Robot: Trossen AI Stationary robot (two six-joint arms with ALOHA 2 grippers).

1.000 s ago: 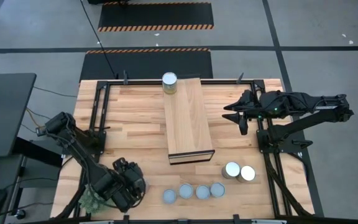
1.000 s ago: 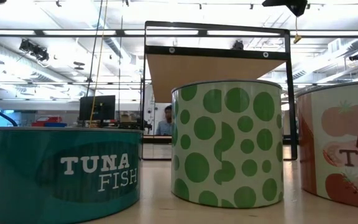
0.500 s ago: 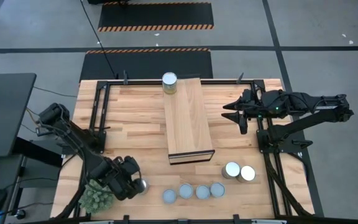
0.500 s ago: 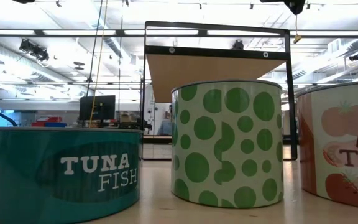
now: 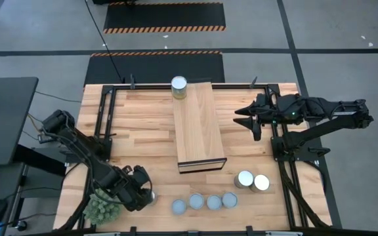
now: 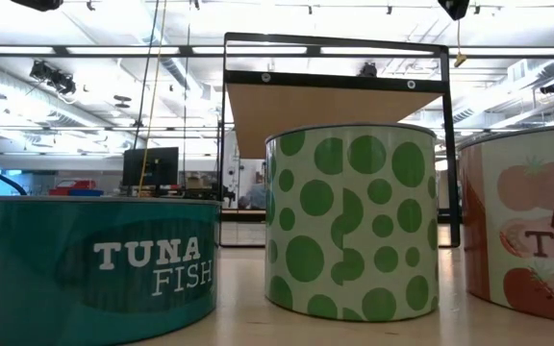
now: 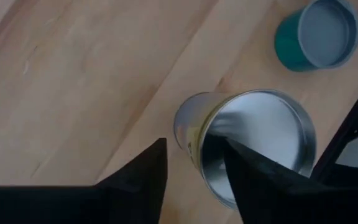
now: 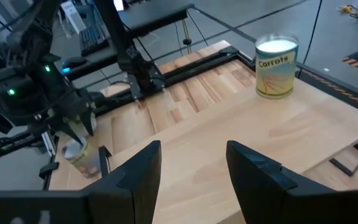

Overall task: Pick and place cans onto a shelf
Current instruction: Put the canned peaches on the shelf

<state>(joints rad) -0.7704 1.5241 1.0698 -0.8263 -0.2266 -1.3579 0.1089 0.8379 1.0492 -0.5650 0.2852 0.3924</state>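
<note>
Cans: we count eight, one mostly hidden in the left claw [image 5: 144, 195], clamped on that tilted can [image 7: 253, 146]; right claw [image 8: 191, 163] gapes.

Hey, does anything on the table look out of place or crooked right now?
The can in the left gripper leans tilted, while the other cans stand upright. A spiky green plant ball also sits beside it.

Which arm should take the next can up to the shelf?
Left. The left gripper is already at a can near the table's front-left corner, and the other loose cans sit nearby. The right gripper hangs open beside the shelf, far from them.
</note>
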